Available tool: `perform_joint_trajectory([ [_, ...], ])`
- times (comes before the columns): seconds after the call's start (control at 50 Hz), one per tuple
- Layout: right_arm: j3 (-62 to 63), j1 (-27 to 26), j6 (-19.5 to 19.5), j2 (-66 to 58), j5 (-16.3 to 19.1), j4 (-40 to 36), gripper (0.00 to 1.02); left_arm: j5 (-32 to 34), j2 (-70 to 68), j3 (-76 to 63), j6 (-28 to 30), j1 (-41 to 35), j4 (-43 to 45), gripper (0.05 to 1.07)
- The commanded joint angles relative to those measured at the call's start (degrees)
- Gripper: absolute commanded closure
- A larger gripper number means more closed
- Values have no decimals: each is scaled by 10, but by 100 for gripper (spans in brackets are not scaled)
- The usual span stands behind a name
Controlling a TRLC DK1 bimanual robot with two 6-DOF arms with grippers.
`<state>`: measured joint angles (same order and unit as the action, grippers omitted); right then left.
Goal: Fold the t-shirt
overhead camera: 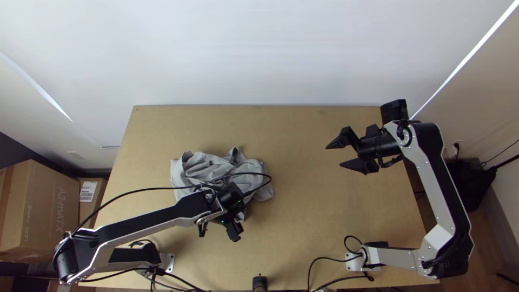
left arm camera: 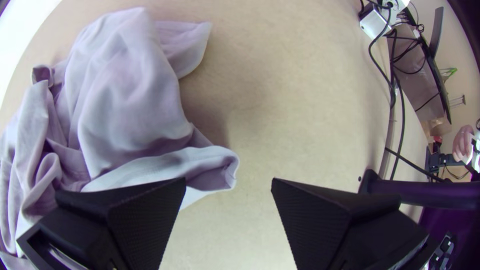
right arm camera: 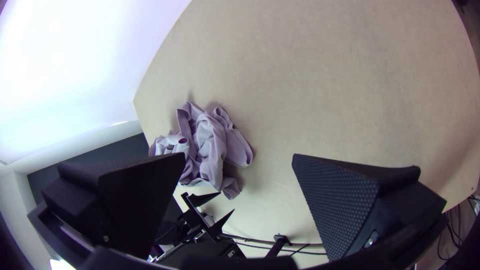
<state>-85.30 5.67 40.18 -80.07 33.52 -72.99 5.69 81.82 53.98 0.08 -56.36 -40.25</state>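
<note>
A grey t-shirt (overhead camera: 216, 168) lies bunched on the left half of the table, and its crumpled folds (left arm camera: 125, 100) show large in the left wrist view. My left gripper (overhead camera: 235, 220) is over the shirt's near edge; in the left wrist view the gripper (left arm camera: 228, 182) is open, one finger overlapping the cloth and bare table between the two. Well to the right of the shirt, my right gripper (overhead camera: 334, 155) is open above the table. From the right wrist view, that gripper (right arm camera: 238, 157) has its fingers wide apart, with the shirt (right arm camera: 212, 142) farther off.
The light wooden table (overhead camera: 303, 227) has bare surface between the arms and along its far side. A black cable (overhead camera: 146, 189) loops over the left arm and the shirt. Cardboard boxes (overhead camera: 40, 211) stand beyond the left edge, and a white wall (overhead camera: 259, 54) rises behind.
</note>
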Motion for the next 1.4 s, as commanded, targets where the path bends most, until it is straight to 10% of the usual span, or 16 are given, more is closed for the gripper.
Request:
perform_joint_trajectory([
  [0.0,18,-7,-8,20,5,-7,4,-3,21,-19,7,-10,10,24],
  [0.22,43,-11,-18,26,6,-5,4,-7,48,-40,8,-13,39,28],
  [0.36,66,-2,-17,24,7,14,4,-19,17,-87,2,-12,154,105],
  [0.86,65,169,-10,-110,8,95,4,-16,-184,-15,-18,207,-19,105],
  [1.38,-191,318,8,-361,8,93,4,77,-339,95,52,540,-122,105],
])
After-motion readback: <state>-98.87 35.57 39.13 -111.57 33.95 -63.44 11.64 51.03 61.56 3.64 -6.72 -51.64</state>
